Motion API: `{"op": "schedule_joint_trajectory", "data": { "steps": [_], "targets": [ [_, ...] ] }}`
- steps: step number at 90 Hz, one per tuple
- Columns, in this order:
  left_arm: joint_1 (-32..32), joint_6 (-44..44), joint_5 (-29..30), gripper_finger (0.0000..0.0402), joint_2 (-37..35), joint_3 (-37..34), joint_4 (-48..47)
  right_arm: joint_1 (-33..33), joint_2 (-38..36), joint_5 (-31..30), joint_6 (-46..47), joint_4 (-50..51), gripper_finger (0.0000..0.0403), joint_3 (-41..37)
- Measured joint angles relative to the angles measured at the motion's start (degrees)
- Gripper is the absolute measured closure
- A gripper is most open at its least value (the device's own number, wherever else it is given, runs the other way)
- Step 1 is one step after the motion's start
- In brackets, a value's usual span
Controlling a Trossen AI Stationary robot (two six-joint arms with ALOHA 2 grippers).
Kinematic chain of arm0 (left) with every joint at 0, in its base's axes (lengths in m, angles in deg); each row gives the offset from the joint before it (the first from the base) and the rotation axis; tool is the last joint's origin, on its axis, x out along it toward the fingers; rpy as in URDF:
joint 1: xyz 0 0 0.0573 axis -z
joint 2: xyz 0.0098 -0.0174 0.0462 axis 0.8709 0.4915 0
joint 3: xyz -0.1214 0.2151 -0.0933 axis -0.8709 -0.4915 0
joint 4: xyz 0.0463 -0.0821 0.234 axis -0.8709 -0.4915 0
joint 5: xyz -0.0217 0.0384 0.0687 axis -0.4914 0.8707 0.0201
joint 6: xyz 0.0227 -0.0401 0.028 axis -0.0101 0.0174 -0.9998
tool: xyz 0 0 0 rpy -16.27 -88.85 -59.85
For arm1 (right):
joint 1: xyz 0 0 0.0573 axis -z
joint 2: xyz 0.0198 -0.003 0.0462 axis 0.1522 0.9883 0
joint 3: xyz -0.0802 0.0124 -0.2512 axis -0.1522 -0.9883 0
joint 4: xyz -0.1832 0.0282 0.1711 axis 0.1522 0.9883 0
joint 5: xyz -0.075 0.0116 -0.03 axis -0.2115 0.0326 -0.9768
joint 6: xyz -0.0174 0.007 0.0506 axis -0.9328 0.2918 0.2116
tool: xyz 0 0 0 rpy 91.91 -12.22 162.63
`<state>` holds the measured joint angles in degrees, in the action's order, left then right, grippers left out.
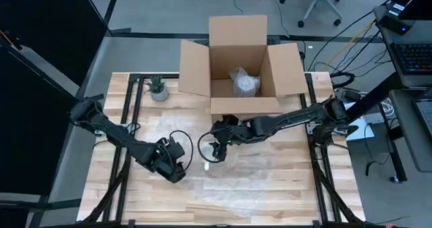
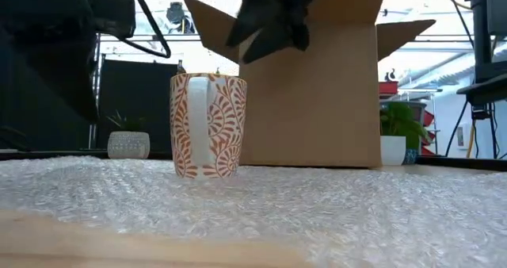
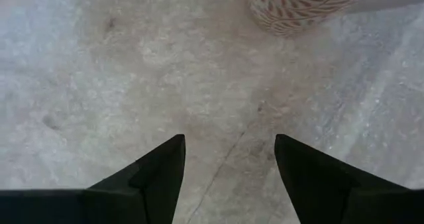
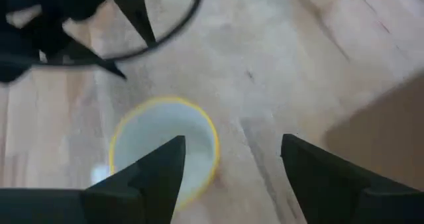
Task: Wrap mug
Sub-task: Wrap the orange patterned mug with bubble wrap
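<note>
High view: the orange-patterned mug (image 2: pixel 207 125) stands upright on the bubble wrap sheet (image 1: pixel 256 181), near the table's middle. The right gripper (image 1: pixel 214 150) hovers just above it, at its 1 o'clock, fingers spread and empty. The left gripper (image 1: pixel 177 162) sits at the mug's 8 o'clock, fingers parted, pointing down at the wrap. A cardboard box (image 1: pixel 243 66) stands at 12 o'clock.

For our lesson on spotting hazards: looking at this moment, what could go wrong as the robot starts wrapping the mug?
1. The right gripper hangs open right over the upright mug; coming down off-centre, it might tip it.
2. The left gripper is open just above the bubble wrap; tugging the sheet could drag or topple the mug standing on it.
</note>
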<state>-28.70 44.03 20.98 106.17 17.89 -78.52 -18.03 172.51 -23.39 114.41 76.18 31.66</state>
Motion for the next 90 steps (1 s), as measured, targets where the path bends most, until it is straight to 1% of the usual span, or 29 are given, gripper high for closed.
{"op": "schedule_joint_trajectory", "data": {
  "steps": [9,19,28,40,48,59,66,70,82,90],
  "targets": [
    [0.6,0.1,-0.1,0.018,0.0,0.0,0.0,-1.6,-3.4,-0.2,0.1,7.8,0.017,0.0],
    [1.2,0.7,-0.2,0.018,0.0,0.0,0.0,-5.5,-5.2,0.0,1.0,17.5,0.017,-0.8],
    [1.4,1.1,-0.2,0.018,0.0,0.0,0.0,-10.0,-5.7,0.0,3.6,18.9,0.017,-4.4],
    [1.4,1.1,-0.2,0.018,0.0,0.0,0.0,-15.9,-5.8,-0.1,8.4,14.3,0.017,-11.4],
    [1.4,-0.2,-0.2,0.018,0.0,0.0,0.0,-19.9,-5.8,-0.1,10.2,8.7,0.017,-16.8],
    [1.4,-1.7,-0.2,0.018,0.0,0.0,0.0,-24.0,-5.8,-0.1,11.2,-5.4,0.017,-25.1],
    [1.4,-1.9,-0.1,0.018,0.0,0.0,-0.1,-25.3,-5.8,-0.1,11.5,-14.8,0.017,-29.7],
    [1.4,-2.2,0.0,0.018,0.0,0.0,-0.1,-25.7,-5.8,-0.1,11.5,-18.3,0.017,-31.7],
    [1.7,-7.4,1.6,0.018,0.0,-1.0,0.4,-25.9,-5.8,-0.2,13.4,-20.4,0.017,-35.1],
    [1.7,-7.7,1.7,0.018,0.0,-2.6,0.3,-25.9,-5.8,-0.3,14.5,-20.8,0.017,-36.1]
  ]
}}
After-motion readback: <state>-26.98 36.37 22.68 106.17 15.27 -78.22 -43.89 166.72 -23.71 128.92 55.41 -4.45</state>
